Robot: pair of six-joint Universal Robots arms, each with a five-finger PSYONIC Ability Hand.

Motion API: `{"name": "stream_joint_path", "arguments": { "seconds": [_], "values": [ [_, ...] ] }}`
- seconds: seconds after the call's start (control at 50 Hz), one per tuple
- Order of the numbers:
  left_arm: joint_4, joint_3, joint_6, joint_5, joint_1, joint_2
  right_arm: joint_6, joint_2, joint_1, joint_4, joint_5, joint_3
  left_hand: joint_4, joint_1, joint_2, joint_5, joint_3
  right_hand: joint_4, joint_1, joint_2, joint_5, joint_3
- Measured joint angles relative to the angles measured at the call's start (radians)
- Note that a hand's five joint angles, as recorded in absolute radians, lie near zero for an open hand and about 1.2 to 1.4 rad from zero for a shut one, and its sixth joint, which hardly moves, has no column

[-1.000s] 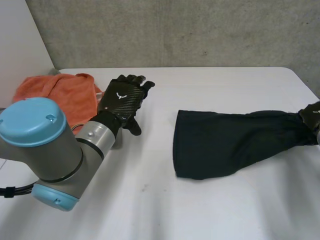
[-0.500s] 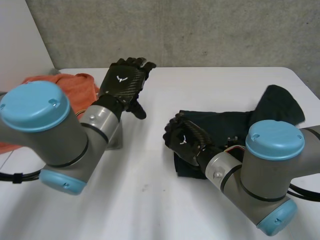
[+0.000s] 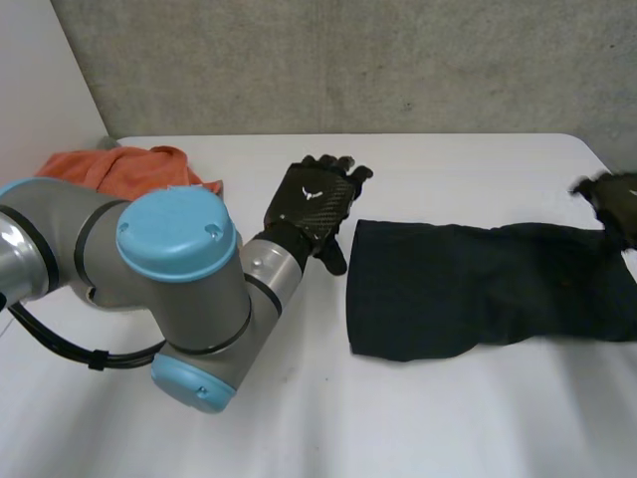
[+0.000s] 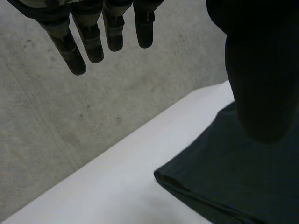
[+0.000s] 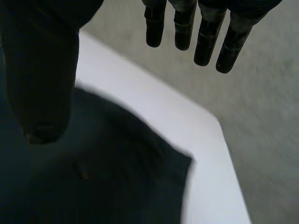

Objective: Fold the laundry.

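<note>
A dark navy cloth (image 3: 468,284) lies flat on the white table (image 3: 299,418), stretching from the middle to the right side. My left hand (image 3: 311,199) hovers just beside the cloth's left edge, fingers straight and holding nothing. Its wrist view has the fingers (image 4: 88,39) spread above the cloth's folded corner (image 4: 201,186). My right hand (image 3: 612,199) sits at the far right above the cloth's right end. In its wrist view the fingers (image 5: 205,32) are straight and apart from the thumb (image 5: 42,84), with the cloth's end (image 5: 117,172) lying loose below.
An orange towel (image 3: 124,169) lies bunched at the table's back left, behind my left arm (image 3: 169,279). A grey concrete wall (image 3: 348,60) rises behind the table. The table's far right corner (image 5: 215,126) is close to the cloth's end.
My right hand has let go of the cloth's right end and drawn back to the far right; the cloth now lies spread flat. My left hand has moved right, up to the cloth's left edge.
</note>
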Motion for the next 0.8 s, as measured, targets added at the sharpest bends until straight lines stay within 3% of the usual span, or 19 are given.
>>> {"name": "stream_joint_path", "arguments": {
  "seconds": [0.14,0.22,0.58,0.8],
  "values": [
    [0.0,-0.03,0.0,0.001,0.004,0.004,-0.221,0.113,-0.147,0.001,-0.059,0.034,0.0,0.0,0.0,0.0,0.0,0.045,0.047,0.036,0.033,0.039],
    [0.0,-0.041,-0.001,0.001,0.006,0.004,-0.266,0.137,-0.195,-0.014,-0.081,0.058,0.0,0.0,0.0,0.0,0.0,0.045,0.047,0.036,0.036,0.039],
    [-0.001,-0.057,-0.002,-0.001,0.003,0.005,-0.266,0.174,-0.214,-0.122,-0.088,0.117,0.0,0.0,0.0,0.0,0.0,0.058,0.06,0.048,0.047,0.053],
    [0.003,-0.066,-0.001,0.002,0.003,0.006,-0.271,0.246,-0.21,-0.169,-0.089,0.097,0.0,0.0,0.0,0.0,0.0,0.286,0.234,0.284,0.241,0.278]
  ]
}}
